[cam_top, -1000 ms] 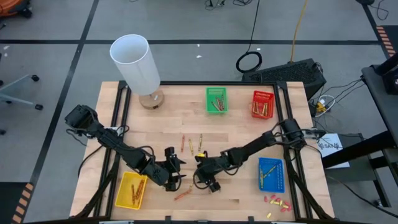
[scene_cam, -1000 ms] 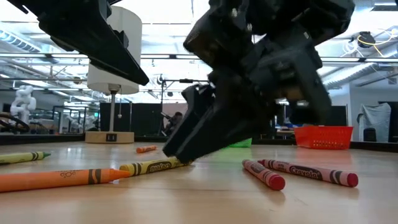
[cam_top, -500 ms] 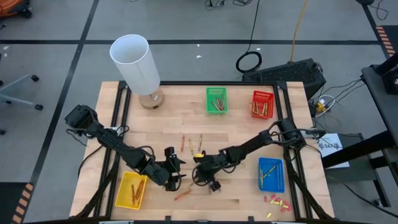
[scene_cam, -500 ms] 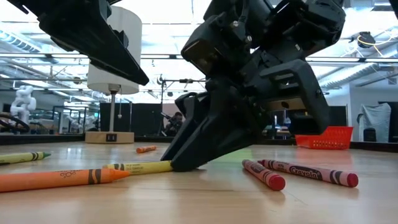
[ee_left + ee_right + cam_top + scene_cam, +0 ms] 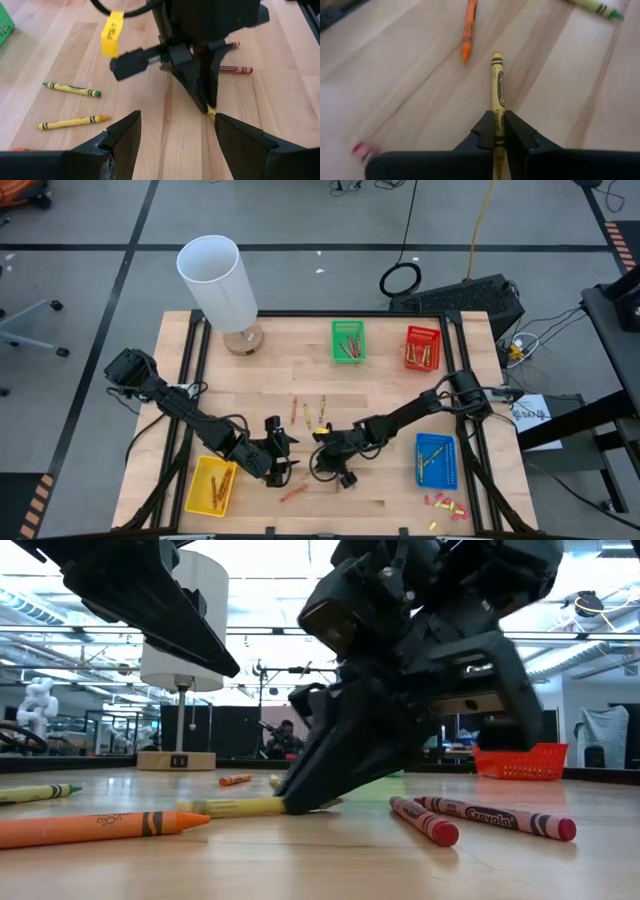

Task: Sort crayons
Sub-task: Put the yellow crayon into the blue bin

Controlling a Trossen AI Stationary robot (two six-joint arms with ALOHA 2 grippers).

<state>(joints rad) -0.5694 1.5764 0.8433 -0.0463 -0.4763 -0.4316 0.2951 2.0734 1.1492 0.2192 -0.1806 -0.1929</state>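
Loose crayons lie on the wooden table [image 5: 400,405]. My right gripper [image 5: 496,131] slants down to the tabletop near the middle front, shut on a yellow crayon [image 5: 497,87], also seen in the low view as the yellow crayon [image 5: 235,807]. Just to its left my left gripper [image 5: 175,145] hovers open with nothing between its fingers, facing my right gripper [image 5: 205,95]. An orange crayon [image 5: 469,27] lies ahead of the held one. Two red crayons [image 5: 470,816] lie to the right in the low view. My right gripper pinches the yellow crayon's near end [image 5: 496,120] between its two fingertips. The fingers slant down from the table's right and far side and lie along the crayon, which sticks out ahead of them. The crayon's free end [image 5: 195,808] lies on the table.
Baskets stand around: green [image 5: 348,341] and red [image 5: 422,347] at the back, blue [image 5: 434,459] front right, yellow [image 5: 211,484] front left. A white lamp [image 5: 222,285] stands back left. More crayons [image 5: 307,412] lie mid-table, small stubby bits [image 5: 445,503] front right.
My right gripper has shut its fingers on the yellow crayon's end while staying low at the same spot. The crayon has slid a little along the table, toward the left in the low view.
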